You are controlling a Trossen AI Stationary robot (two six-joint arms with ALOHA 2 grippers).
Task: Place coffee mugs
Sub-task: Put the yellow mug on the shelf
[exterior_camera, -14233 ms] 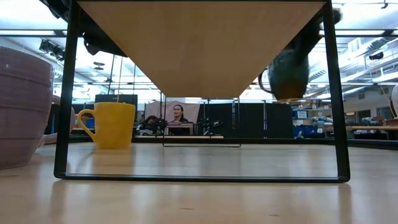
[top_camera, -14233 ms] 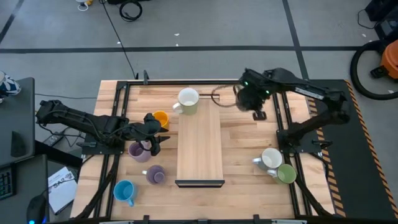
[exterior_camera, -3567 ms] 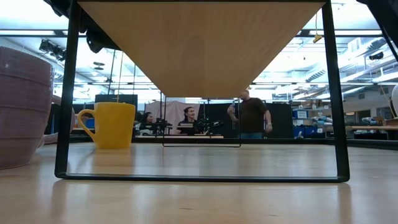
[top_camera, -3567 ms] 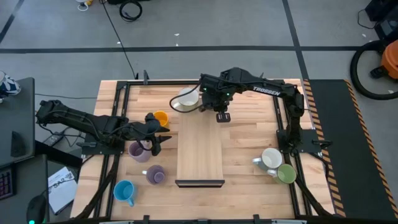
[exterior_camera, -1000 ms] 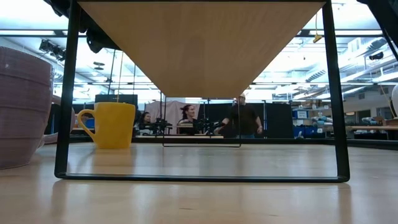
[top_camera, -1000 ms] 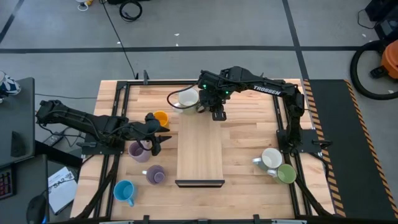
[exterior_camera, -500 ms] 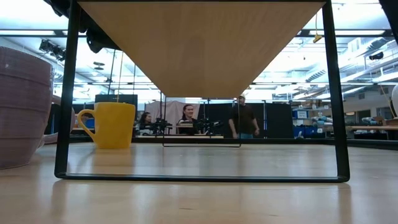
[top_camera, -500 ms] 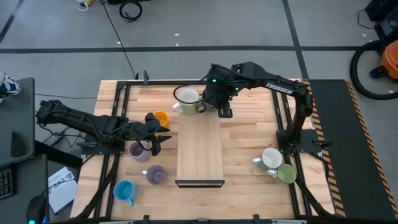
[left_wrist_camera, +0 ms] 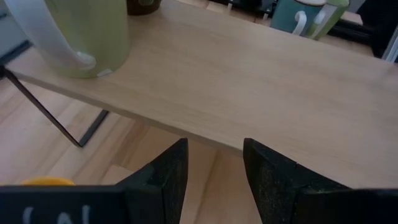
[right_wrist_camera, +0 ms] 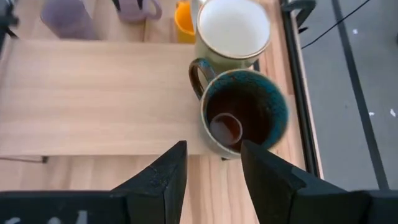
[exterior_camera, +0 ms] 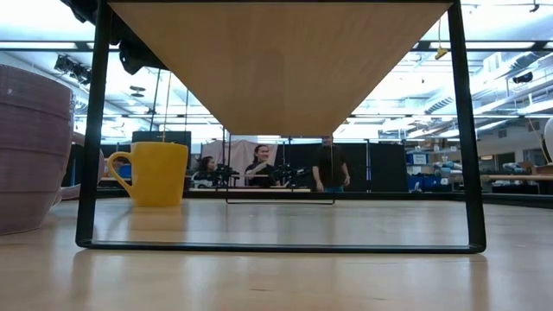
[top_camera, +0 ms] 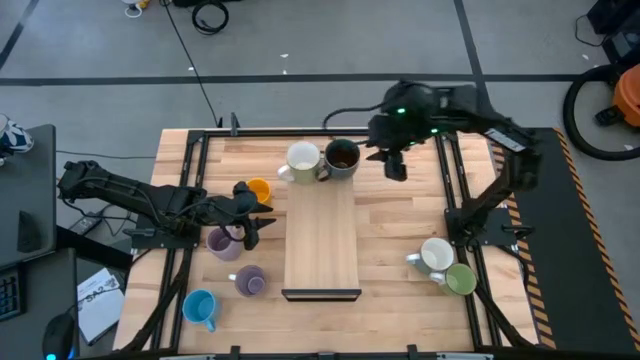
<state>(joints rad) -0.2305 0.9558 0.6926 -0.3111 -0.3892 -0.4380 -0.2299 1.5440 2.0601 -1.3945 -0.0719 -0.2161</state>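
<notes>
A dark grey mug [top_camera: 342,158] [right_wrist_camera: 244,118] stands upright by its base on the far end of the wooden riser shelf [top_camera: 322,235], right beside a white mug [top_camera: 302,160] [right_wrist_camera: 233,28]. My right gripper [top_camera: 394,168] [right_wrist_camera: 214,174] hangs open to the right of the dark mug, apart from it. My left gripper [top_camera: 252,228] [left_wrist_camera: 214,180] waits open at the shelf's left side, by a lavender mug [top_camera: 225,240]. On the table stand an orange mug [top_camera: 258,190] [exterior_camera: 155,173], a second lavender mug [top_camera: 248,280], a light blue mug [top_camera: 200,307], a white mug [top_camera: 436,255] and a green mug [top_camera: 460,279].
The shelf stands on a thin black frame [exterior_camera: 93,130], with free board surface from its middle to its near end. Black rails [top_camera: 455,190] run along the table's left and right sides. People stand in the room beyond the far edge [exterior_camera: 328,168].
My right gripper has drawn away from the shelf's far end toward the table's right edge. The dark grey mug, covered by the gripper before, now stands in plain sight next to the white mug. The left arm has kept still.
</notes>
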